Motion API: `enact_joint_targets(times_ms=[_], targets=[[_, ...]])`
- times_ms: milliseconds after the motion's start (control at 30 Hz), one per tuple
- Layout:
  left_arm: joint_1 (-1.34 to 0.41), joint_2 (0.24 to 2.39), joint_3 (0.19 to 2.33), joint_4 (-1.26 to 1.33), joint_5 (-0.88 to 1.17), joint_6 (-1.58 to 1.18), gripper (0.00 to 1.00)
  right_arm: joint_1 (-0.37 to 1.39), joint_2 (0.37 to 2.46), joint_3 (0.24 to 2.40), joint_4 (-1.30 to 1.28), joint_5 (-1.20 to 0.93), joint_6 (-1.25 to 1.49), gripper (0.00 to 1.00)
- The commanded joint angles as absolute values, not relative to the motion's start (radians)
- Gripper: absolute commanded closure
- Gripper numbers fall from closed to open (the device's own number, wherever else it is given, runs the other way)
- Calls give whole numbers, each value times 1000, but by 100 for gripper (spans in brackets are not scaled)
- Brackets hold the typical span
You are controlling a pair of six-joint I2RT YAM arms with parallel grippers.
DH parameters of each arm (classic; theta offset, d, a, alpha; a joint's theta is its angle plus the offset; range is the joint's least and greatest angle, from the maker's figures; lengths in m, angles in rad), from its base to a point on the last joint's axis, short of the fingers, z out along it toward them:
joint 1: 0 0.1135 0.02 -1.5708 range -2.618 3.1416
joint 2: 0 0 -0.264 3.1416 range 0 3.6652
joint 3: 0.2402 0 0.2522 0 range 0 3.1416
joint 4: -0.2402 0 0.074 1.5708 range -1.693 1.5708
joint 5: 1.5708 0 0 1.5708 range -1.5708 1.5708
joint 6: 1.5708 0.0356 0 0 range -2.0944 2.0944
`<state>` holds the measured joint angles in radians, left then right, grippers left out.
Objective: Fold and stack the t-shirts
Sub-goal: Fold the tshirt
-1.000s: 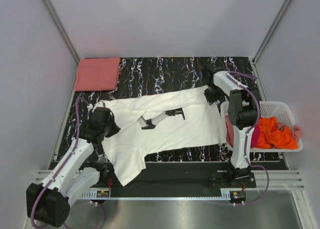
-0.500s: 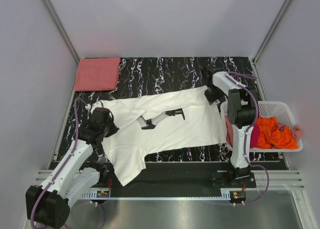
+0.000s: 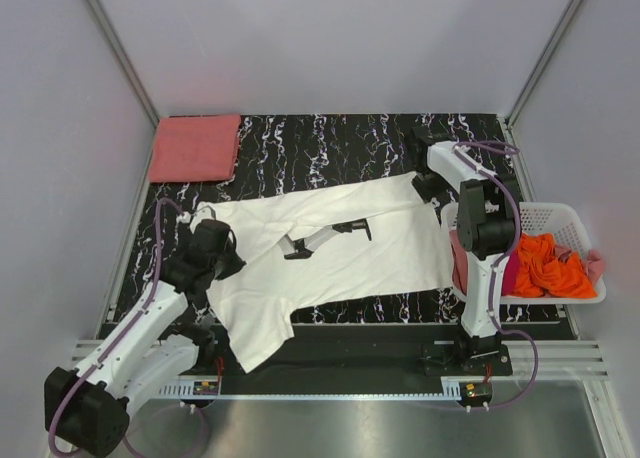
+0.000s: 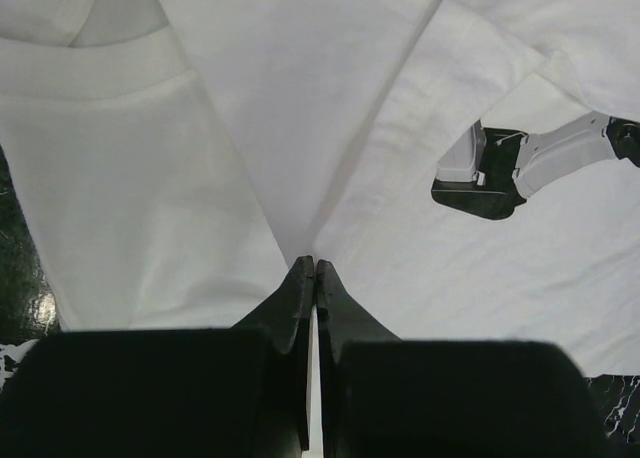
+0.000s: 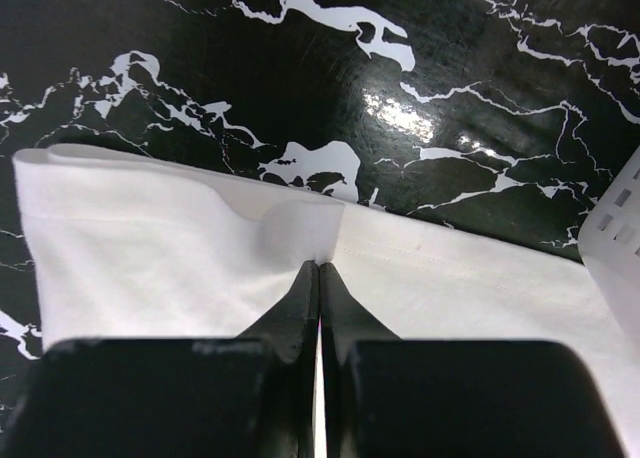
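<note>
Spread left to right across the middle of the black, white-veined marble-look tabletop [image 3: 330, 148]: a cream-white short-sleeved cloth t-shirt [image 3: 390, 253], mostly flat, collar end to the left, hem to the right, one part trailing toward the near edge, and a printed picture of a white-and-black robot arm [image 3: 325, 236] on the chest. Near the collar end, the left hand [image 3: 226, 265], clamped on a raised ridge of the white cloth. In the left wrist view, two black fingertips [image 4: 298, 288] closed to a sliver, with fabric gathered into a crease at their point, the ribbed collar [image 4: 90, 68] up to the left and the print to the right. At the far right corner of the same shirt, the right hand [image 3: 432, 190], likewise pinched tight on cloth. In the right wrist view, fingers [image 5: 300, 298] meeting on the stitched hem [image 5: 420, 253], with a small pucker of fabric just left of the tips and the edge doubled over at the left. Folded into a neat rectangle at the far left corner of the tabletop, well apart from the white one: a salmon-pink cloth t-shirt [image 3: 195, 148]. Off the right edge, beside the right arm: a white slatted plastic basket [image 3: 560, 216] holding a crumpled orange shirt [image 3: 548, 263], a bit of magenta cloth [image 3: 511, 277] to its left and a sliver of dusty pink cloth [image 3: 596, 266] to its right.
</note>
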<state>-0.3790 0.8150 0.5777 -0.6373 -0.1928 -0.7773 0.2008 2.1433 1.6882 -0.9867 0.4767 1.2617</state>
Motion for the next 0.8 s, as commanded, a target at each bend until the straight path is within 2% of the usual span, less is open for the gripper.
enact_joint_targets(times_ms=[0, 267, 333, 433, 467, 500, 633, 767], targets=[[-408, 821, 558, -630, -239, -837, 100, 198, 2080, 1687, -979, 557, 1241, 100], [-428, 850, 548, -630, -245, -854, 98, 198, 2092, 1681, -960, 526, 1215, 100], [-428, 847, 564, -623, -224, -858, 90, 198, 2100, 1692, -943, 487, 1181, 96], [-428, 830, 630, -614, -196, -773, 68, 196, 2103, 1720, -937, 456, 1083, 84], [-426, 836, 653, -612, -205, -721, 56, 196, 2099, 1726, -936, 451, 1068, 82], [-428, 844, 704, -614, -215, -697, 52, 196, 2083, 1732, -934, 448, 1054, 77], [-408, 929, 814, -612, -316, -629, 51, 198, 2033, 1741, -930, 420, 980, 71], [-243, 1114, 918, -552, -289, -566, 53, 198, 1965, 1723, -905, 402, 911, 69]])
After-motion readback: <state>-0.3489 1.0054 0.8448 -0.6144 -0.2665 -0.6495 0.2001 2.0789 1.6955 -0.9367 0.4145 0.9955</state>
